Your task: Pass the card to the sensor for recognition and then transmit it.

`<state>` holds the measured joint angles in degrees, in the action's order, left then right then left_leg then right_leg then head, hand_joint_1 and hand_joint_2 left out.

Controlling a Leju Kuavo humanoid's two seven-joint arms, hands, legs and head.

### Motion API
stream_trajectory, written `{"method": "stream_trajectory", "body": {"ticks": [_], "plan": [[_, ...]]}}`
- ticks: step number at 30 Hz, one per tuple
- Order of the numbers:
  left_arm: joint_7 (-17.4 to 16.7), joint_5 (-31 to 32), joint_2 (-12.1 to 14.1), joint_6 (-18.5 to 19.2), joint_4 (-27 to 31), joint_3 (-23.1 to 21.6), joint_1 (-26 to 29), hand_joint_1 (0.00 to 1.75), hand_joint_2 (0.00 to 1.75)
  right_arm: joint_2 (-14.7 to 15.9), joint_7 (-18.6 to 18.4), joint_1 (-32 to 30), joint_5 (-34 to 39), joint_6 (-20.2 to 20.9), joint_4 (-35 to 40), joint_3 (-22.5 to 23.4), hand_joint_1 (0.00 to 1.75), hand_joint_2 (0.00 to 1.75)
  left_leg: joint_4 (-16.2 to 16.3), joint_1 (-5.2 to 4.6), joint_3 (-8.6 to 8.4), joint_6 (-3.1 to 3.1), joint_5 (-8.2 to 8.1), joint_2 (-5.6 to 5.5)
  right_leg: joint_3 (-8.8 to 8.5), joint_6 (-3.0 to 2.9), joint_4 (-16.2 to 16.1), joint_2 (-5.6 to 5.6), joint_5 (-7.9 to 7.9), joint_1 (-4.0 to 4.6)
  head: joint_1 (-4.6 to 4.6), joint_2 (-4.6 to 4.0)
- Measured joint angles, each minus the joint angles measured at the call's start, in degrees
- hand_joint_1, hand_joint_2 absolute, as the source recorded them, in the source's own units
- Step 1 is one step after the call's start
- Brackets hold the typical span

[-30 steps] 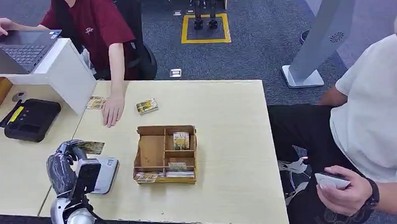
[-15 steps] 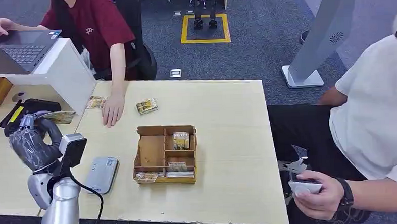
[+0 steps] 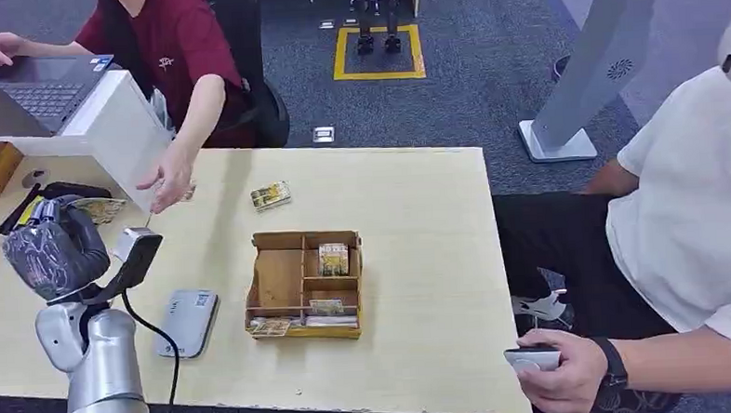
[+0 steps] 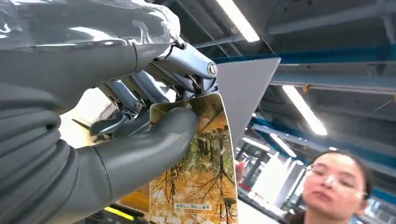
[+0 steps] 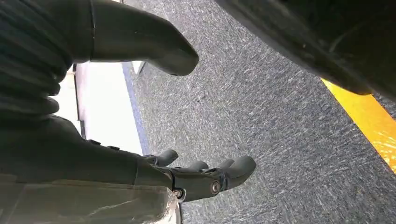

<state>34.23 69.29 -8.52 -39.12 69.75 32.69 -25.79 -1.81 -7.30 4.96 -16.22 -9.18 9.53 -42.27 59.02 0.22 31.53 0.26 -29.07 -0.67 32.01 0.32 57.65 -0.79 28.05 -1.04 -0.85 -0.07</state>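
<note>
My left hand (image 3: 54, 246) is raised over the table's left part and pinches a card (image 3: 99, 210) printed with autumn trees. In the left wrist view the card (image 4: 198, 177) sits between the thumb and fingers of that hand (image 4: 116, 130). A person's hand (image 3: 167, 184) in a red sleeve reaches toward the card, a short way from it. The grey sensor (image 3: 189, 321) lies flat on the table, nearer me than my left hand. My right hand (image 5: 140, 135) hangs over grey carpet with fingers apart and nothing in it.
A cardboard organiser (image 3: 303, 285) with cards stands mid-table. A loose card stack (image 3: 270, 196) lies behind it. A black device (image 3: 40, 197) and a white stand with a laptop (image 3: 45, 90) are at far left. A seated person in white (image 3: 689, 239) holds a controller at right.
My left hand lifted the card away from the sensor and carried it left and back. The person in red raised a hand off the table toward the card.
</note>
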Motion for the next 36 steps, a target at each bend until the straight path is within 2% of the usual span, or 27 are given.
{"method": "stream_trajectory", "body": {"ticks": [8, 9, 17, 22, 24, 27, 28, 30, 33, 35, 36], "plan": [[1.9, -0.5, -1.6, 0.0, -1.4, 4.1, -0.6, 1.75, 1.75, 0.0, -0.2, 0.0, -0.2, 0.0, 0.0, 0.0, 0.0, 1.75, 0.0, -0.01, 0.02, 0.0, 0.0, -0.01, 0.0, 0.0, 0.0, 0.01, 0.0, -0.01, 0.02, 0.0], [2.2, -0.8, -1.6, 0.0, -1.6, 4.3, -0.6, 0.0, 1.75, 0.0, -0.2, 0.1, -0.3, 0.0, 0.0, 0.0, 0.0, 1.75, 0.0, -0.01, 0.02, 0.0, -0.01, -0.01, 0.0, 0.0, 0.0, 0.01, 0.0, -0.01, 0.0, 0.0], [1.7, -6.6, -2.1, 0.0, -3.5, 4.7, -0.6, 0.0, 1.75, 0.0, -0.3, 0.1, -0.4, 0.0, 0.0, 0.0, 0.0, 1.75, 0.0, -0.01, 0.0, 0.0, 0.0, 0.0, 0.01, 0.0, 0.0, 0.01, 0.0, -0.01, 0.0, 0.0], [-1.4, -11.6, -1.5, 0.0, -6.3, 2.2, -0.6, 0.0, 1.75, 0.0, -0.3, 0.1, -0.5, -0.2, 0.0, 0.0, 0.0, 1.75, 0.0, 0.0, 0.03, 0.0, 0.0, -0.01, 0.01, 0.0, 0.0, 0.01, 0.0, 0.0, 0.0, 0.0], [-3.6, -13.8, -1.2, 0.3, -7.0, 0.8, -0.5, 0.0, 1.75, 0.0, -0.3, 0.1, -0.4, -0.2, 0.0, 0.0, 0.0, 1.75, 0.0, 0.0, 0.01, 0.0, 0.0, 0.0, 0.02, 0.0, 0.0, -0.01, 0.0, 0.0, 0.0, 0.0], [-12.4, -23.7, 1.3, 5.9, -7.3, -7.1, 1.2, 0.0, 1.75, 0.0, -0.3, -0.1, 0.1, -0.6, 0.0, 0.2, 0.0, 1.75, 0.0, 0.0, 0.0, 0.0, -0.01, 0.05, 0.03, 0.0, 0.0, -0.1, 0.0, 0.0, -0.02, 0.0], [-14.9, -26.9, 2.6, 9.7, -7.0, -11.4, 2.4, 0.0, 1.75, 0.0, -0.3, -0.2, 0.3, -1.0, 0.0, 0.4, 0.0, 1.75, 0.0, 0.0, 0.01, 0.0, 0.0, 0.02, 0.03, 0.0, 0.0, -0.06, 0.0, 0.0, 0.0, 0.0], [-17.5, -30.5, 4.7, 15.4, -3.8, -18.4, 5.6, 0.0, 1.75, 0.1, 0.0, -0.3, 0.8, -1.7, 0.0, 0.7, 0.0, 1.75, 0.0, 0.0, 0.03, 0.0, -0.01, 0.02, 0.04, 0.0, 0.0, -0.05, 0.0, 0.0, 0.0, 0.0], [-17.2, -33.3, 7.1, 21.2, 2.7, -26.8, 11.1, 0.0, 1.75, 0.2, 0.4, -0.7, 1.7, -2.4, 0.0, 1.4, 0.0, 1.75, 0.0, 0.0, 0.07, 0.01, -0.03, 0.05, 0.05, 0.0, 0.0, -0.09, 0.01, 0.0, 0.0, 0.0], [-16.6, -34.5, 9.7, 23.2, 10.0, -33.1, 15.5, 0.0, 1.75, 0.3, 0.7, -1.2, 2.3, -2.4, 0.0, 2.0, 0.0, 1.75, 0.0, -0.02, 0.09, 0.05, -0.06, 0.1, 0.1, 0.02, 0.0, -0.15, 0.02, -0.02, 0.0, 0.0], [-16.3, -34.8, 10.4, 23.9, 12.6, -34.9, 17.3, 0.0, 1.75, 0.3, 0.7, -1.4, 2.6, -2.5, -0.1, 2.1, 0.0, 1.75, 0.0, -0.02, 0.12, 0.06, -0.07, 0.09, 0.12, 0.02, 0.0, -0.14, 0.03, -0.02, 0.0, 0.0]]}}
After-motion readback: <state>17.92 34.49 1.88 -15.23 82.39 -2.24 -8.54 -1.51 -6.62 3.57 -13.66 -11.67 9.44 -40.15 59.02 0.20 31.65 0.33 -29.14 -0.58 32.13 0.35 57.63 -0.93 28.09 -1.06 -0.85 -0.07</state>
